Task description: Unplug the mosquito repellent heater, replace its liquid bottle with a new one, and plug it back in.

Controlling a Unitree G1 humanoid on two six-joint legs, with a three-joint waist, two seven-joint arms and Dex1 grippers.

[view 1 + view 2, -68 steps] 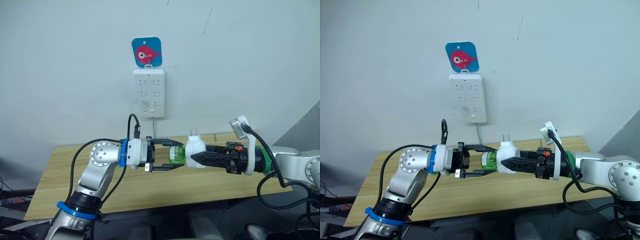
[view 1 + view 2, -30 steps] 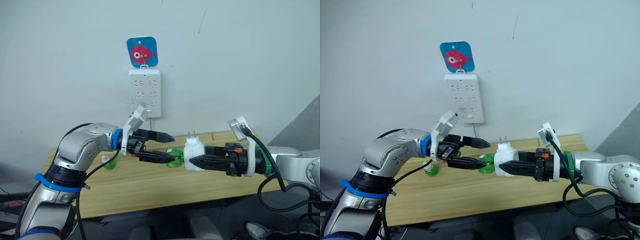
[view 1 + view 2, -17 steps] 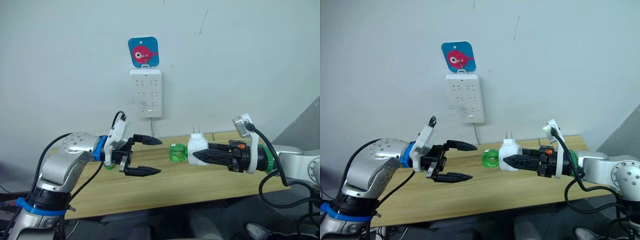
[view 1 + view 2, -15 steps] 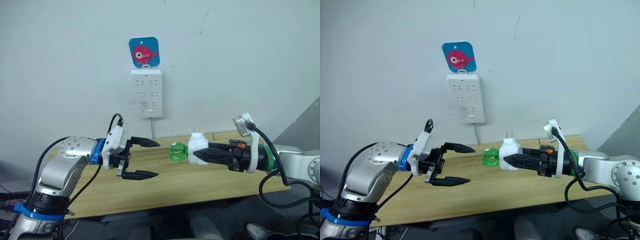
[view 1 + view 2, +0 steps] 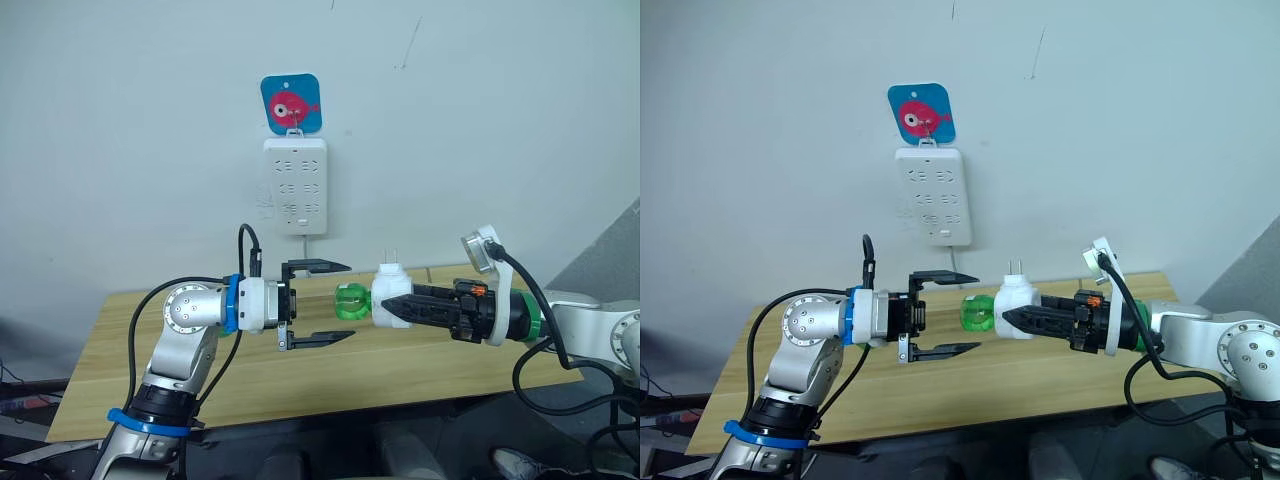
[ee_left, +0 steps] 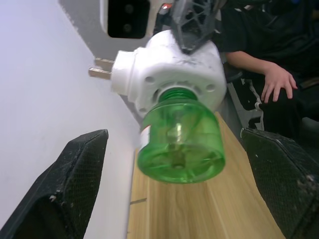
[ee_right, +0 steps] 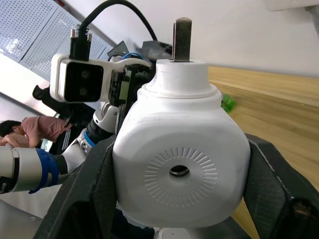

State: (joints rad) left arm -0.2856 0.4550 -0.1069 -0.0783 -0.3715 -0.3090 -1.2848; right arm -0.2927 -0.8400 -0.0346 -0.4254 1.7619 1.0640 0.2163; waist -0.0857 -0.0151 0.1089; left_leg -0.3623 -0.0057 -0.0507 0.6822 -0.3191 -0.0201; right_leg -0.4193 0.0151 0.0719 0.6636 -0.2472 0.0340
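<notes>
White heater [image 5: 389,297] w/ green bottle [image 5: 351,300] pinched in R jaws; L jaws spread, still near bottle.

White heater [image 5: 388,297], green bottle [image 5: 351,300], tan wood-grain table [image 5: 300,375].

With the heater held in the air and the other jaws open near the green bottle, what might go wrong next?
The left gripper has its jaws open around the line of the green bottle but not touching it; closing off-centre may push the bottle sideways. The right gripper alone holds the mosquito repellent heater above the table, so a hard pull or twist might slip it free and drop it.
</notes>
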